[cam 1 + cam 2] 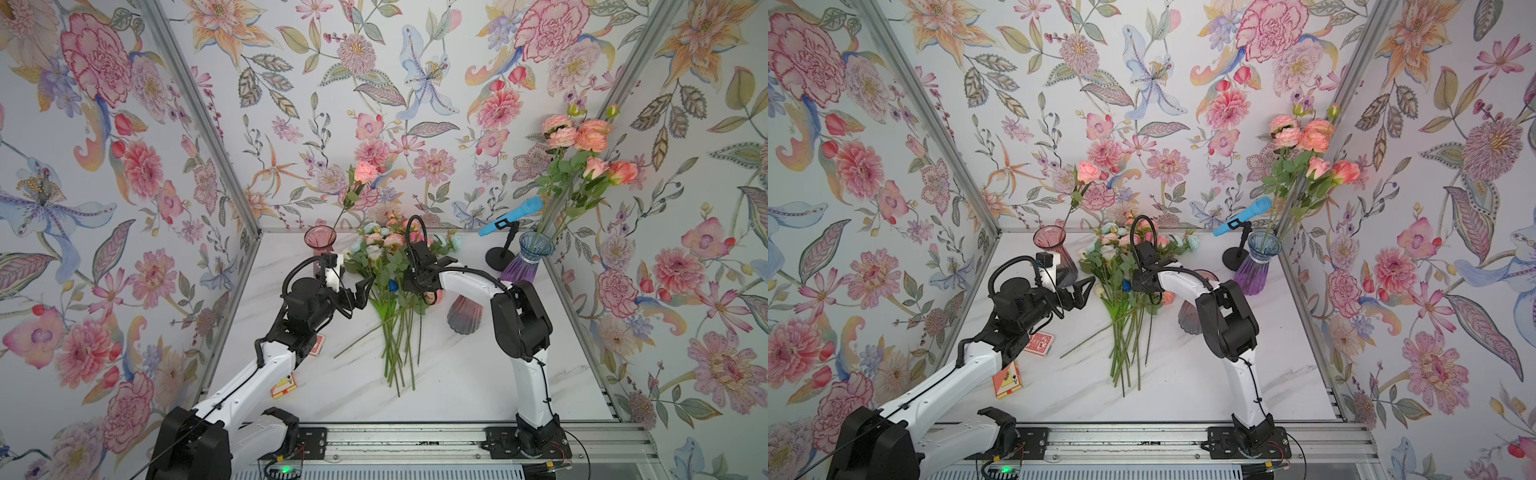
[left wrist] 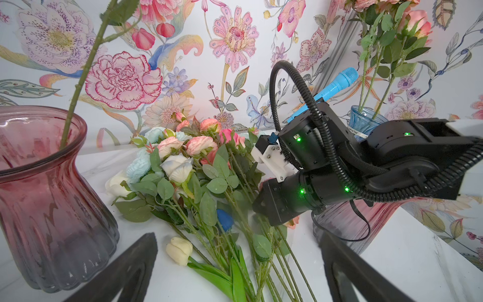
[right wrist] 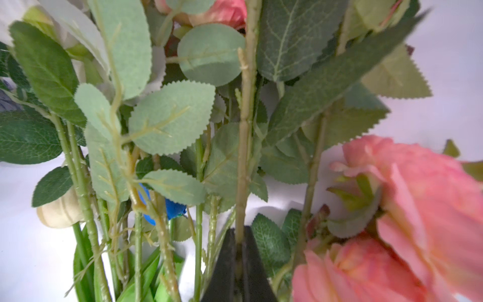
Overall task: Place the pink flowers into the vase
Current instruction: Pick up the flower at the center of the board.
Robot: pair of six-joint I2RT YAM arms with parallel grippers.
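Right gripper [image 3: 239, 236] pinched shut on green stem [image 3: 244, 125]. Pink flowers [image 3: 418, 209] judged light, wiry, leaves snag-prone; hold bare stem, not bloom.

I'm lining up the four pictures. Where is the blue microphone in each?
In a top view: microphone back right, beside the blue vase.
In a top view: microphone in the same spot.
Left wrist: microphone next to the blue vase.
Right wrist: not in it.
Shared landmark: the blue vase.
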